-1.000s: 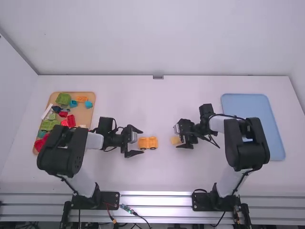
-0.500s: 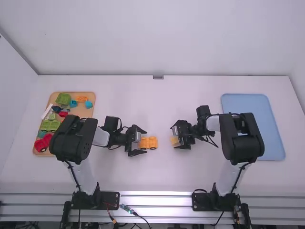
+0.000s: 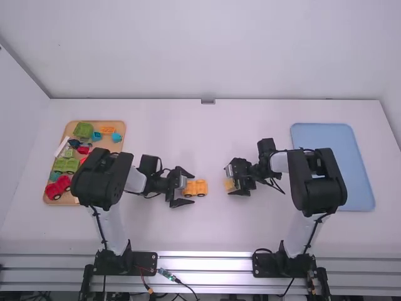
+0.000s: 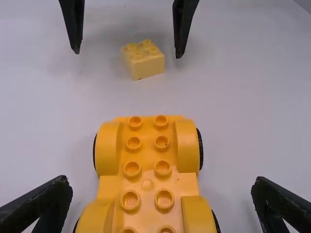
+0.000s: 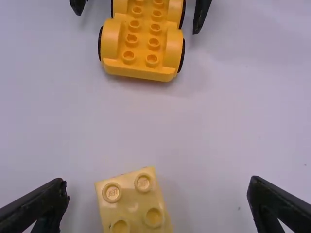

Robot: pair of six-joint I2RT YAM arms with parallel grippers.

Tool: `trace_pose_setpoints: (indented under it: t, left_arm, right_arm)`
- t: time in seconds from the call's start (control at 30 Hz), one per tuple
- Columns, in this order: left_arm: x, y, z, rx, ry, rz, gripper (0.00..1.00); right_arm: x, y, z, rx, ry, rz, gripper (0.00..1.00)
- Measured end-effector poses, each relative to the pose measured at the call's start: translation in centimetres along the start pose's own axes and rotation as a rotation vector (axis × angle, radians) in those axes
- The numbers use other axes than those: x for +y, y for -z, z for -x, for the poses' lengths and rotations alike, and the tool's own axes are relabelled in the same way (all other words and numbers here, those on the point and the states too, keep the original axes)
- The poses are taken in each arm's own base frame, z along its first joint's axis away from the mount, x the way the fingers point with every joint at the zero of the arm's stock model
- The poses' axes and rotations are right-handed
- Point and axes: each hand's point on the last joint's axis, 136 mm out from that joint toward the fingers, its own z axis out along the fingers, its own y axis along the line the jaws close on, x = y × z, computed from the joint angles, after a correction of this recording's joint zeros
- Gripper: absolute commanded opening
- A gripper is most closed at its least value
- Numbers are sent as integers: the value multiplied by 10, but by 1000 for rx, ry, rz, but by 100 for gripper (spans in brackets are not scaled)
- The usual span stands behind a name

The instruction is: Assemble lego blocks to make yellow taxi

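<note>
Yellow and studded, the car base (image 4: pixel 147 170) is sitting between the widely spread fingers of our left claw (image 4: pixel 162 187). Our right claw (image 5: pixel 158 187) is gaping too, with the pale brick (image 5: pixel 131 196) lying between its fingers, turned slightly askew. We should be centring on that brick, squaring up to its sides and closing gently while steadying the base. Bare table (image 3: pixel 213 144) is giving us room between the pieces; the wooden tray (image 3: pixel 108 146) and blue tray (image 3: pixel 322 138) are lying well out, either side.
</note>
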Motion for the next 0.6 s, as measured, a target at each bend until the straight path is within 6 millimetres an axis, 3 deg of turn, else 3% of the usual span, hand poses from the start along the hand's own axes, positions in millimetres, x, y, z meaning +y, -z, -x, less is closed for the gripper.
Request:
trace_pose_setpoints:
  t: [0.17,0.6]
  left_arm:
    - [10,-5,1,28,23,15,99]
    - [21,-5,2,37,23,45,99]
  right_arm:
    - [1,0,0,2,-7,3,84]
    - [5,0,-7,41,-27,18,85]
